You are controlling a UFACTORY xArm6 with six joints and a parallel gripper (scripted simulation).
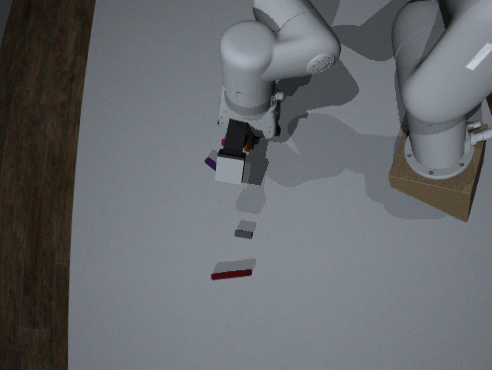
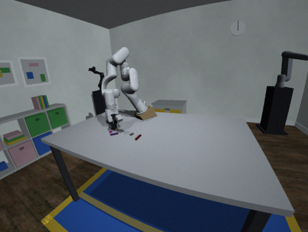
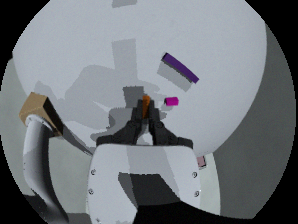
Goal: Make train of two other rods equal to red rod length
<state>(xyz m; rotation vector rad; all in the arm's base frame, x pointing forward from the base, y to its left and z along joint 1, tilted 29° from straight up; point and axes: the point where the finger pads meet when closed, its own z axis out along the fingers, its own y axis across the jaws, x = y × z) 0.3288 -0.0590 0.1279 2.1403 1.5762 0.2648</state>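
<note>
My gripper (image 3: 145,106) is shut on the orange rod (image 3: 146,104) (image 1: 247,145) (image 2: 116,128), which stands out between the fingertips; its height over the table is hard to tell. The magenta rod (image 3: 172,101) (image 1: 223,142) (image 2: 110,131) lies just right of the fingers in the wrist view. The longer purple rod (image 3: 180,68) (image 1: 210,163) (image 2: 114,133) lies slanted beyond it. The grey rod (image 1: 244,234) (image 2: 131,134) and the red rod (image 1: 231,274) (image 2: 138,137) lie apart from each other, farther from the arm's base. No two rods are seen touching.
A second arm stands on a wooden block (image 1: 430,192) (image 2: 146,114) (image 3: 36,107) to the right in the top view. The grey table (image 1: 350,300) (image 2: 200,150) extends beyond the red rod. Its left edge borders the wooden floor (image 1: 40,200).
</note>
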